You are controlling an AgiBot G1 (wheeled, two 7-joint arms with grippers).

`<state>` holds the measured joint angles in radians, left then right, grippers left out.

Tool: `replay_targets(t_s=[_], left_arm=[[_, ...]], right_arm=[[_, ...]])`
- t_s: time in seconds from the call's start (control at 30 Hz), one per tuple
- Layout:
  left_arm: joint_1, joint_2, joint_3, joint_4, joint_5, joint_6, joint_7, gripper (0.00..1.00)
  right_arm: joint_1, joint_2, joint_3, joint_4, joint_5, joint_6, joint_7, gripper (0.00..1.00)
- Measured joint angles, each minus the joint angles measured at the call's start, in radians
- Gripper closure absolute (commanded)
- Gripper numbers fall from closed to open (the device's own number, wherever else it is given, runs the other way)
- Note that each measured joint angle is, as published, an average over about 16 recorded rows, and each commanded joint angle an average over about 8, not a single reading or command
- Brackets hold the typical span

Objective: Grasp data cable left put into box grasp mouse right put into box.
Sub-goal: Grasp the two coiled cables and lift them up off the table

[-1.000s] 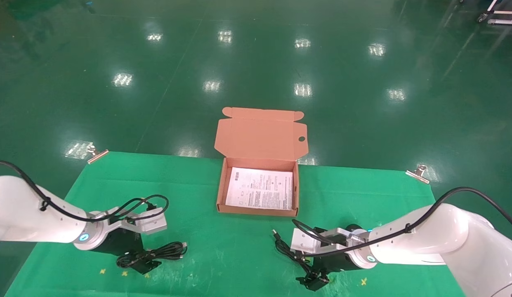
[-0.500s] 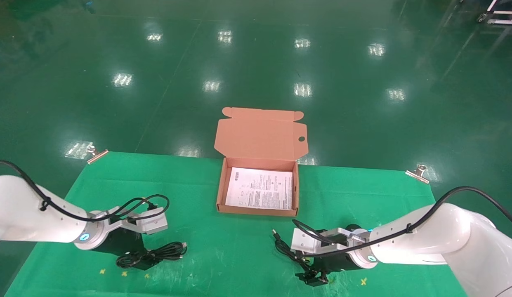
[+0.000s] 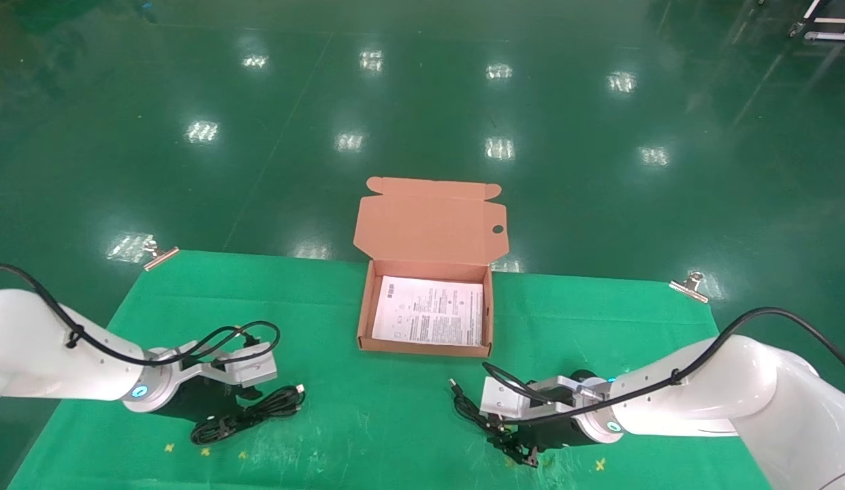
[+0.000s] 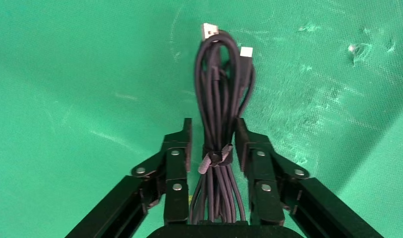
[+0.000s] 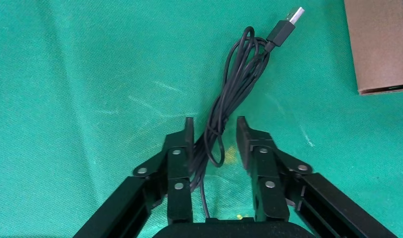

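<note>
Data cable (image 4: 218,106): black looped bundle, tied at the waist, lying on the green mat (image 3: 368,422) at front left. Two metal plug ends show at its far tip. The left gripper (image 4: 212,144) is low over the bundle, fingers (image 4: 177,158) apart, one on each side of the tie; contact with the cable is hard to judge. In the head view the gripper's black body covers part of the bundle (image 3: 245,414).

Mouse: body not visible in any view, probably under the right gripper (image 5: 213,144). Only its thin black cord (image 5: 236,89) shows, a loose coil ending in a USB plug, running between the parted fingers (image 5: 251,148) and cut off at the frame edge. From the head view the right gripper (image 3: 524,454) sits at front right, dark and hard to read.

Box (image 3: 368,320): salmon-orange cardboard, mid-mat, back edge, flap lid standing open with a round hole. White printed leaflet (image 3: 429,309) lies flat inside. A corner of the box (image 5: 380,47) shows near the USB plug.
</note>
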<state>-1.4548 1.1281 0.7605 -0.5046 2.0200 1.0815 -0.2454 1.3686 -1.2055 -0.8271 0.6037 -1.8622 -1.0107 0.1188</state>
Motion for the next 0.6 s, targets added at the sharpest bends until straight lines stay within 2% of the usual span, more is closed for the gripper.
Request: replay_targets(t_s=[0.37, 0.6], left_arm=[[-0.001, -0.009, -0.002, -0.016, -0.004, 0.004, 0.009, 1.0], [-0.006, -0.059, -0.013, -0.127, -0.009, 0.005, 0.029, 1.0]], right_arm=[[0.004, 0.016, 0.009, 0.013, 0.011, -0.004, 0.008, 1.0], [0.024, 0.111, 0.057, 0.128, 0.048, -0.009, 0.074, 1.0]])
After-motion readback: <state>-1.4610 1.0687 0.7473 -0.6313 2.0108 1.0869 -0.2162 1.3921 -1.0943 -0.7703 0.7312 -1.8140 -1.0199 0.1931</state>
